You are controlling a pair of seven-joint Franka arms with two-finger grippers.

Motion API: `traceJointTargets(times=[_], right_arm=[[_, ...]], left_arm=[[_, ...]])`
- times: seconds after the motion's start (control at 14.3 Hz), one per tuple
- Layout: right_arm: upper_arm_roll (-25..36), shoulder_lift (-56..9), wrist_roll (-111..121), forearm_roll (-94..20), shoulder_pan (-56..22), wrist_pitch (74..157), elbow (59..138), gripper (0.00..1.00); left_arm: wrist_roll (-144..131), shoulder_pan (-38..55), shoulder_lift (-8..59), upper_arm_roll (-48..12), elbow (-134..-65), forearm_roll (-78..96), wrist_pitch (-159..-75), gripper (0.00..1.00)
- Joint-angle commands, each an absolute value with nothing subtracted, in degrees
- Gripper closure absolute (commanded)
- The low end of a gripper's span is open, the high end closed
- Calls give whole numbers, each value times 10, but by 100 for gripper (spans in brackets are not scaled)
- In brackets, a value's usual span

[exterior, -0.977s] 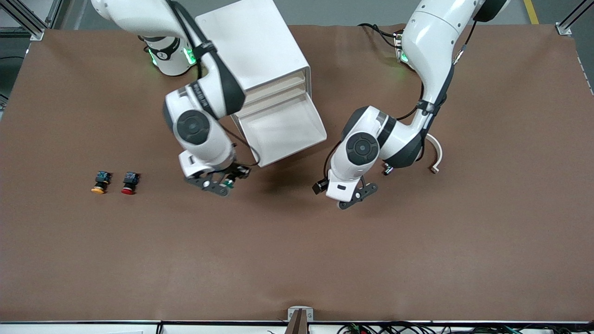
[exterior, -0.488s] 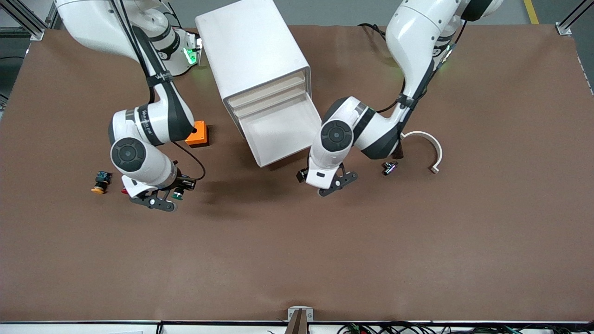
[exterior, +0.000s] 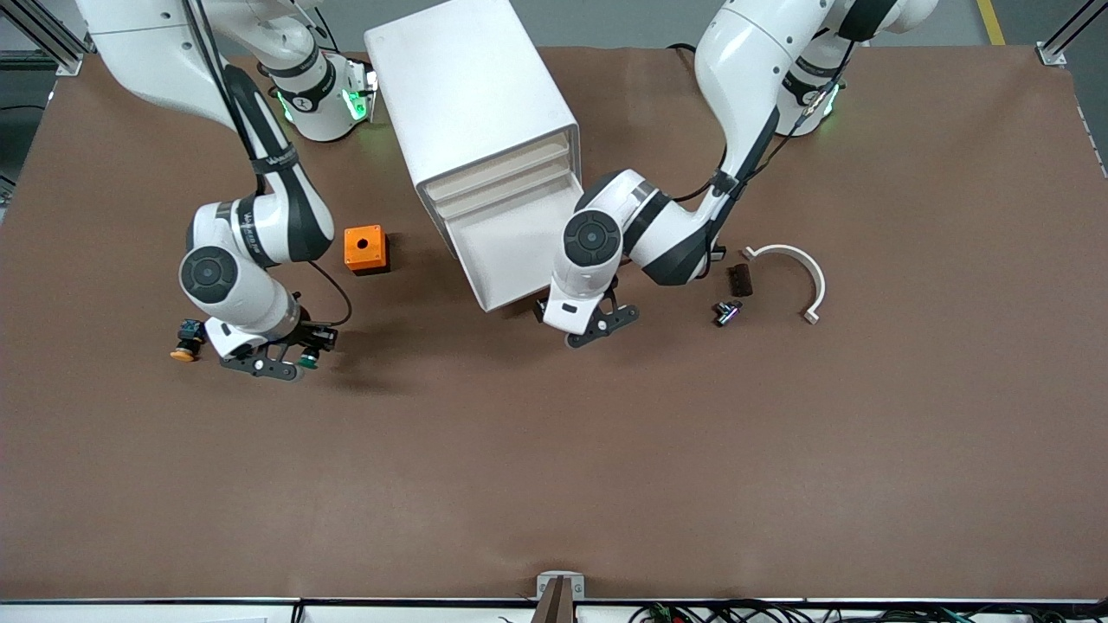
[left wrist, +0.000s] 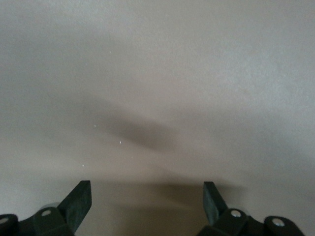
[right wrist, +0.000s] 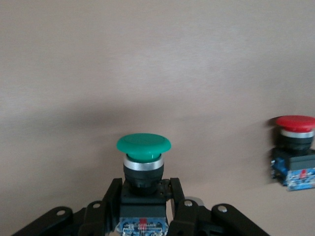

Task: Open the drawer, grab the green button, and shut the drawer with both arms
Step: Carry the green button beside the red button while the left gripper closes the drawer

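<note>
Fingers of the right gripper (exterior: pixel 290 359) are clamped on the green button (right wrist: pixel 143 158), held low over the worktop (exterior: pixel 554 476) beside the yellow-capped button (exterior: pixel 185 341), with the red-capped button (right wrist: pixel 294 158) close by. Fingers of the left gripper (exterior: pixel 595 324) stand apart and empty over the worktop, just in front of the open bottom drawer (exterior: pixel 519 245). Farther back stands the white drawer cabinet (exterior: pixel 472 95), with an orange box (exterior: pixel 365 249) on the worktop beside it.

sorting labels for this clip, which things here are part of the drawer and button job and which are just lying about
Job: green-capped push button held in right gripper; white drawer cabinet, bottom drawer open; left gripper, open.
Lying about: orange box, yellow-capped button, red-capped button, white curved bracket.
</note>
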State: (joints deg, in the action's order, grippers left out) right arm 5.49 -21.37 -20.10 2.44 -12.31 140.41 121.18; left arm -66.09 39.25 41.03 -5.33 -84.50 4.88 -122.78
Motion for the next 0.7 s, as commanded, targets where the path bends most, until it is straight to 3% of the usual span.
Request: traceJointTargets(times=[0.0,0.63], right_arm=[[45,-192,-191,44,-97,1450,1266,100],[45,-192,-190,45,-77,1502,1322,100]], left_arm=[[-672,410,414,-47,-841,26,-1232,0],[-708,454,425,-49,-842,28,-1231,0]])
